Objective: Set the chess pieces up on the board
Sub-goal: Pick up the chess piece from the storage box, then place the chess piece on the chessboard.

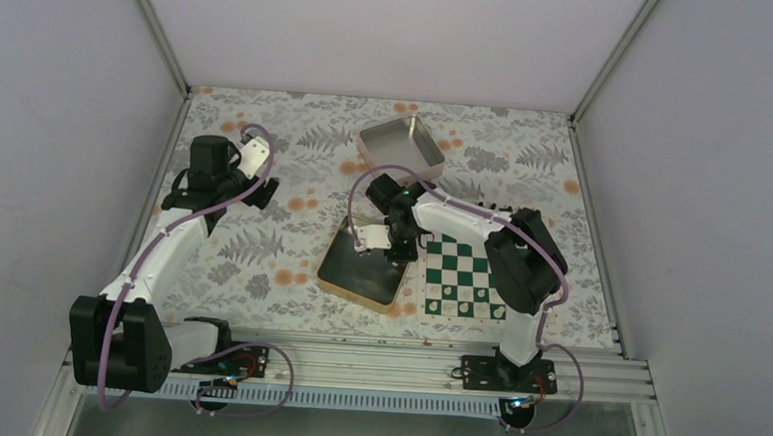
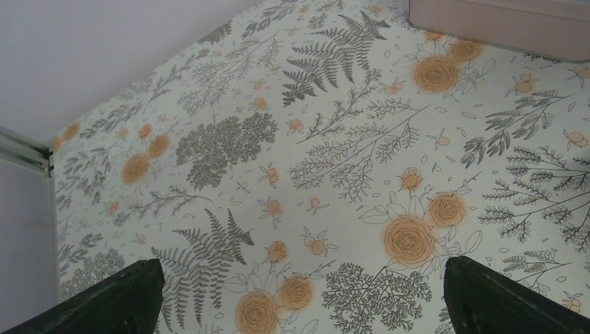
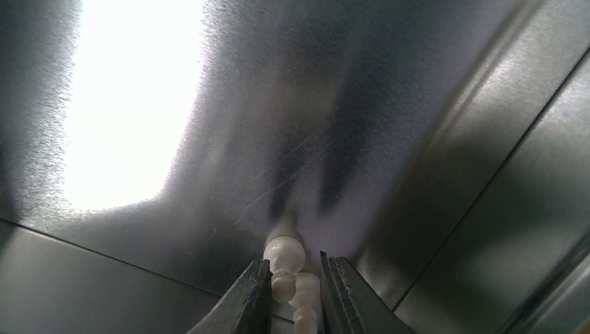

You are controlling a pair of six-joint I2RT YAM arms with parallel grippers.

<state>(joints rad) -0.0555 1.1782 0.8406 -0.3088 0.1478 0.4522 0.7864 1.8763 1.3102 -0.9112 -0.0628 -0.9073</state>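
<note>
Floral table [image 1: 295, 173]: board [image 1: 459, 282], near tin [image 1: 350, 272], far tin [image 1: 402, 144]

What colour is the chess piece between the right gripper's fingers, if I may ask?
White. The chess piece shows best in the right wrist view.

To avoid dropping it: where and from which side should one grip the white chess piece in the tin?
Across its slim stem, from above, as the right gripper does: the white chess piece seems to lie on the tin floor, another white piece right against one long side.
</note>
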